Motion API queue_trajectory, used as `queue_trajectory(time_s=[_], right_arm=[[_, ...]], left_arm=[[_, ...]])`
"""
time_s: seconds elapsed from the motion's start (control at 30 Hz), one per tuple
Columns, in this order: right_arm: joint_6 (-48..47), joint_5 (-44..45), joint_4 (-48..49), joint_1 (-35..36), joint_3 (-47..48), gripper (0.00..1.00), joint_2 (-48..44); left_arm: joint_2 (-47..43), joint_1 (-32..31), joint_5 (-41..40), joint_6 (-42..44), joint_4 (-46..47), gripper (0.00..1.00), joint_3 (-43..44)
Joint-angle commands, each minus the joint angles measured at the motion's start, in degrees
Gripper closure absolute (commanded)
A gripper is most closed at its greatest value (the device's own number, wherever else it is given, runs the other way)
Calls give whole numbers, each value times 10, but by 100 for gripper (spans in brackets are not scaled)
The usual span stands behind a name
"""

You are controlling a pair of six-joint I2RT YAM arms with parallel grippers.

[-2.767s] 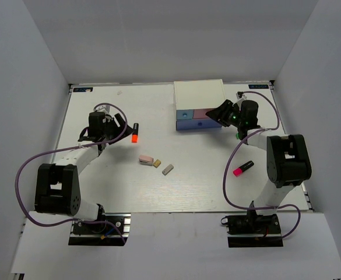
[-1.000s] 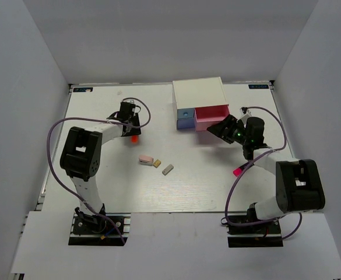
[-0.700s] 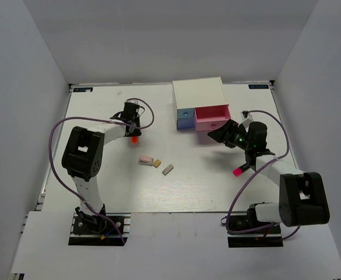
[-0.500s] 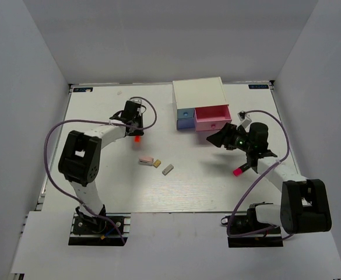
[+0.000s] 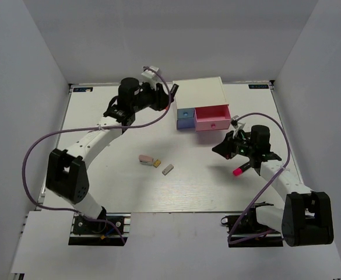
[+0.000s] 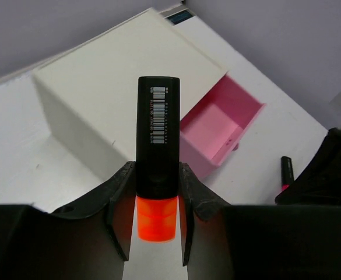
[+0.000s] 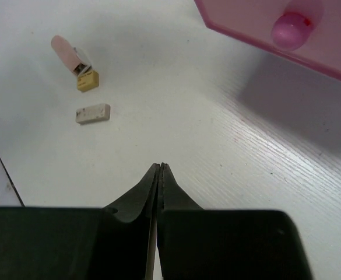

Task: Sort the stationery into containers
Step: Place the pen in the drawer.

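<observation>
The white cabinet (image 5: 198,93) stands at the far side of the desk (image 5: 100,186). Its pink drawer (image 5: 212,116) is drawn out from the cabinet's front right, open to the top, with only its own pink floor and walls showing inside in the left wrist view. The round pink knob (image 7: 292,29) on its front faces the near side. The light blue drawer (image 5: 185,118) sits at the cabinet's front left, touching the pink drawer's side, and only its front and knob can be seen, so what it holds cannot be told. The left end effector (image 6: 157,172) hangs in the air just left of the cabinet, pinching the orange-capped highlighter (image 6: 157,116) at the join of cap and black body, the body's end pointing toward the cabinet. The right end effector (image 7: 160,169) hovers in front of the cabinet, just off the pink drawer's front, its fingers pressed together on nothing. The pink-capped highlighter (image 5: 241,169) lies on the desk in front of the cabinet and to its right, below the right end effector. The pink eraser (image 5: 146,158), tan eraser (image 5: 157,164) and grey eraser (image 5: 168,169) lie in a short slanting row on the desk, well in front of the cabinet and to its left, pink and tan touching, grey just apart.
</observation>
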Motion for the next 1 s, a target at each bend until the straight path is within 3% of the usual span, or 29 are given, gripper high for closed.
queue_trajectory(time_s=[0.0, 0.13, 0.3, 0.53, 0.67, 0.77, 0.83, 0.9, 0.93, 0.97], right_arm=[[-94, -17, -35, -7, 32, 100, -16], [-171, 25, -71, -11, 60, 100, -24], [-201, 78, -75, -32, 61, 100, -51], [-219, 103, -99, -54, 60, 100, -70], [-237, 117, -103, -81, 61, 100, -68], [-247, 133, -122, -90, 72, 99, -55], [-272, 119, -148, -98, 88, 81, -45], [-302, 100, -164, -106, 97, 63, -36], [-331, 89, -179, -108, 104, 46, -31], [-348, 83, -198, -111, 111, 41, -25]], left_arm=[[61, -21, 85, 28, 34, 93, 79], [133, -51, 99, 62, 21, 91, 163], [208, -93, 92, 92, 2, 90, 250], [270, -133, 55, 110, 2, 83, 280], [283, -146, 20, 122, -3, 66, 280], [283, -152, -12, 128, -3, 48, 280], [289, -157, -23, 128, 3, 36, 286], [294, -157, -29, 128, 9, 31, 300], [294, -157, -29, 128, 9, 29, 305], [294, -157, -29, 128, 9, 26, 313]])
